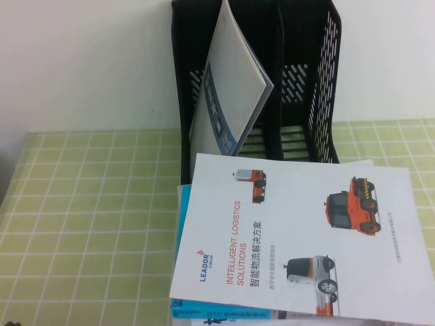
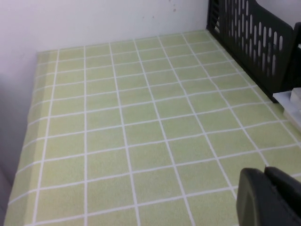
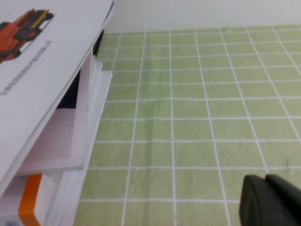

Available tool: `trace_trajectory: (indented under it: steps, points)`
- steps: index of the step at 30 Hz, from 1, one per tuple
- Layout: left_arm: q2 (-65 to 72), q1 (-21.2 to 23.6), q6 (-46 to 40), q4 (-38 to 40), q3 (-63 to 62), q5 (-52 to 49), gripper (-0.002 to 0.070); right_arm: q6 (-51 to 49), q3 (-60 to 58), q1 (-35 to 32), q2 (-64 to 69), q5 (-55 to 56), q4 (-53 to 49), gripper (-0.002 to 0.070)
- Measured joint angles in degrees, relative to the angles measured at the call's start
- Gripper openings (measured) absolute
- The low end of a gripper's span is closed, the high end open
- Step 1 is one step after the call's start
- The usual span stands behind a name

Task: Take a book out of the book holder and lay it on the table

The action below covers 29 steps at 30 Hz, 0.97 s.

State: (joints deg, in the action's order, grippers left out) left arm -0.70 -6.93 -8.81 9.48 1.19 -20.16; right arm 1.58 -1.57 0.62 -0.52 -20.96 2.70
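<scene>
Table space on the left is just light green cloth with a white grid (image 1: 81, 217), and nothing is parked on it. Left gripper (image 2: 270, 197) is seen only in the left wrist view as a dark tip held low over that bare cloth, off to the side of the rack; its tips look pressed together with nothing between them, so it's probably just being kept out of the way.

Moving toward the middle, the tall black plastic file rack with slotted sides (image 1: 319, 81) is stood at the back of the table against the wall. One thin grey booklet with a blue strip (image 1: 228, 88) is left leaning in its left slot, tilted across the dividers; the other slots look empty.

In front of the rack, the thin white brochure with red "INTELLIGENT LOGISTICS SOLUTIONS" text and orange vehicle photos (image 1: 299, 238) is laid flat, face up. It isn't resting straight on the cloth though: it's stacked on other books, with a cyan-edged book (image 1: 181, 224) peeking out underneath on the left. So the brochure is out of the holder and down flat, and the job looks pretty much done, judging by that.

Right gripper (image 3: 273, 200) shows up only in the right wrist view, low over open cloth just beside the stack's right edge. Its tips seem closed up and empty, apparently backed off.
</scene>
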Motion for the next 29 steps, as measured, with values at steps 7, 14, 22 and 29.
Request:
trace_trajectory:
  steps: [7, 14, 22, 29]
  points:
    - [0.00, 0.22, 0.00, -1.73, 0.00, 0.10, -0.0003, 0.00, 0.00, 0.00, 0.00, 0.00, 0.00, -0.0001]
    - [0.00, 0.22, 0.00, -2.19, 0.00, 0.10, -0.0003, 0.00, 0.00, 0.00, 0.00, 0.00, 0.00, -0.0001]
    - [0.00, 0.22, 0.00, -2.19, 0.00, 0.10, -0.0003, 0.00, 0.00, 0.00, 0.00, 0.00, 0.00, -0.0001]
    - [0.00, 0.22, 0.00, -2.19, 0.00, 0.10, -0.0003, 0.00, 0.00, 0.00, 0.00, 0.00, 0.00, -0.0001]
